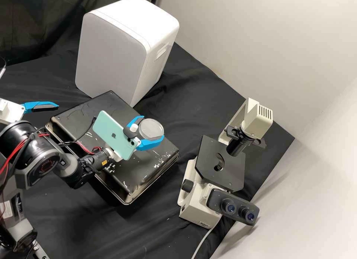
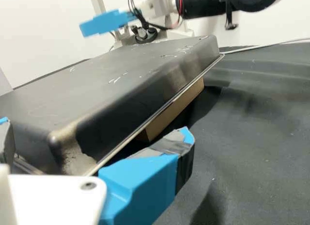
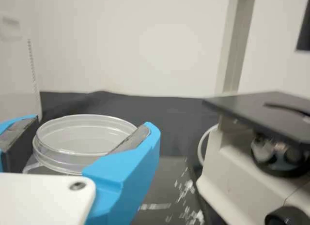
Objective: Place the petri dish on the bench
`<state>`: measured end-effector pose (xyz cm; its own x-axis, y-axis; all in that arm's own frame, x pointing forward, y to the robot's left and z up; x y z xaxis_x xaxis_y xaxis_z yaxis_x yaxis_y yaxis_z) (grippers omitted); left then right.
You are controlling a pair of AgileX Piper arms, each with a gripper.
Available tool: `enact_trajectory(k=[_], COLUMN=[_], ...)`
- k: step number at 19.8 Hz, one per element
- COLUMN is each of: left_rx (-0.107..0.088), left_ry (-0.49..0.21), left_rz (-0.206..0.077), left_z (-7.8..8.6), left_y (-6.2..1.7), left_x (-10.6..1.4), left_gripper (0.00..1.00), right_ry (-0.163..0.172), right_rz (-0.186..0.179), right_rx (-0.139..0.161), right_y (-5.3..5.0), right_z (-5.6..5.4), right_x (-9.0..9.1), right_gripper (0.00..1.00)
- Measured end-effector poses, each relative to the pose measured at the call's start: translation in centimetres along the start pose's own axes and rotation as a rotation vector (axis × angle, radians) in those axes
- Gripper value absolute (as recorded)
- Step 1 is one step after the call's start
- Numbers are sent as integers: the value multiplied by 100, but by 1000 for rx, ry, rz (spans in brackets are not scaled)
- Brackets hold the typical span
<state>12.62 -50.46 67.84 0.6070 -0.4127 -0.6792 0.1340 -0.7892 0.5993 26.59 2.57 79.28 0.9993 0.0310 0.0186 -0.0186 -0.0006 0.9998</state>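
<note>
Spreading under everything is the black cloth-covered bench [image 1: 208, 88]; at its far side stands a tall white box [image 1: 126, 47] with rounded corners, and towards the wall corner sits a cream-and-black microscope [image 1: 219, 177], its two eyepieces pointing away from the box; between the two lies a scuffed black tray [image 1: 141, 170], turned bottom up and, in the left wrist view, propped on a brown block [image 2: 177, 106] at one edge; a mint-green phone [image 1: 113, 134] is mounted at the wrist of the right arm, which comes in from the left of the high view over the tray; the right gripper [image 1: 153, 129] hangs above the tray's microscope-side half, its blue fingers [image 3: 131, 162] pinching the petri dish [image 1: 148, 127] from either side; the dish is clear, round, lidded and held level, over the tray and not on the cloth, though whether its base touches the tray cannot be told; the left gripper [image 2: 94, 133] sits low at the tray's opposite end, fingers spread wide with nothing between them but the tray's corner.
</note>
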Motion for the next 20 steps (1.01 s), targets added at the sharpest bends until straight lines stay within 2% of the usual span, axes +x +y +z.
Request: enact_trajectory(k=[2,7,15,16,20], left_rx=[0,0,0,0,0], left_ry=[0,0,0,0,0], left_rz=[0,0,-2,-2,-2], left_z=[0,0,0,0,0], left_y=[0,0,-3,-3,-3], left_x=[0,0,1,1,1], left_gripper=[100,100,100,100,100], right_ry=[-16,-45,-60,-60,-67], right_rz=[-23,-37,-52,-52,-59], right_rx=[-1,2,0,0,-1], right_y=[-56,-107,-147,-147,-166], right_z=[35,92,131,131,149], right_x=[-19,-25,-17,-17,-13], right_gripper=[0,0,0,100,100])
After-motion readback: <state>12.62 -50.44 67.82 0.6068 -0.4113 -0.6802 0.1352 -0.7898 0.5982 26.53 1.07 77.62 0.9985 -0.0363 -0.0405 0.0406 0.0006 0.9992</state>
